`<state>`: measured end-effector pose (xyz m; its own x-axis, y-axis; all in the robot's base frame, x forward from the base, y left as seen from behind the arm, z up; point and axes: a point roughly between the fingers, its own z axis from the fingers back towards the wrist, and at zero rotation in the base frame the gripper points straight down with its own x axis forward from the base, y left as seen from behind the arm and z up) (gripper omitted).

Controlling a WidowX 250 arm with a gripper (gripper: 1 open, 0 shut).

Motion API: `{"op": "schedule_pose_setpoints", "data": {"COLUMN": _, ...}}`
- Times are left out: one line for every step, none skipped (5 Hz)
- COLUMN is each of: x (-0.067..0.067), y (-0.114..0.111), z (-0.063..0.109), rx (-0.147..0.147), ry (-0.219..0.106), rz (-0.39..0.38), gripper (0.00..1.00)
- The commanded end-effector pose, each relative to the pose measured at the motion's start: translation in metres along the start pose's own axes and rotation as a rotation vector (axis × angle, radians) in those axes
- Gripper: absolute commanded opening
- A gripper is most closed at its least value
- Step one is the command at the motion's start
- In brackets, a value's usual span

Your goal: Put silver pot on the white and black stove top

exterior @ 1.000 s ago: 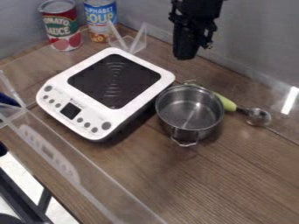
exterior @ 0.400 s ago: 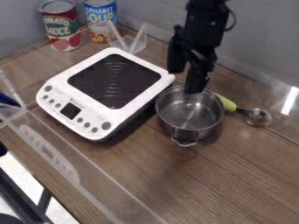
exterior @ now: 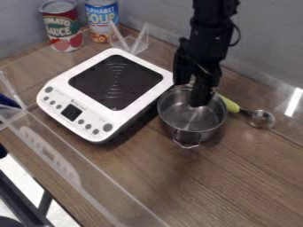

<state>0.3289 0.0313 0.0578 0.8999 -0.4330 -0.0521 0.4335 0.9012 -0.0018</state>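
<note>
Lowered since earlier, the released gripper [exterior: 198,89] hangs over the silver pot [exterior: 190,117] on the wooden table [exterior: 225,186].

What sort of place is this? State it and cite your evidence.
Probably a mock kitchen counter: a white-cased, black-glass stove top, a shiny steel pot on the wooden counter, and two food cans at the back.

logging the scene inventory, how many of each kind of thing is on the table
cans: 2, tomato can and soup can
pots: 1, silver pot
stoves: 1, stove top
spoons: 1, green-handled spoon
total: 5
</note>
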Motion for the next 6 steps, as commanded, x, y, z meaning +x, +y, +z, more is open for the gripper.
{"op": "schedule_pose_setpoints", "data": {"x": 0.005, "y": -0.002, "z": 0.000, "rx": 0.012, "ry": -0.021, "rz": -0.005, "gripper": 1.00}}
{"op": "schedule_pose_setpoints", "data": {"x": 0.007, "y": -0.002, "z": -0.011, "rx": 0.006, "ry": -0.015, "rz": -0.005, "gripper": 1.00}}
{"op": "schedule_pose_setpoints", "data": {"x": 0.009, "y": -0.001, "z": -0.020, "rx": -0.001, "ry": -0.008, "rz": -0.007, "gripper": 1.00}}
{"op": "schedule_pose_setpoints", "data": {"x": 0.010, "y": 0.000, "z": -0.019, "rx": -0.009, "ry": 0.000, "rz": -0.008, "gripper": 1.00}}
{"op": "schedule_pose_setpoints", "data": {"x": 0.011, "y": 0.001, "z": -0.017, "rx": -0.014, "ry": 0.007, "rz": -0.008, "gripper": 1.00}}
{"op": "schedule_pose_setpoints", "data": {"x": 0.012, "y": 0.002, "z": -0.016, "rx": -0.021, "ry": 0.014, "rz": -0.006, "gripper": 1.00}}
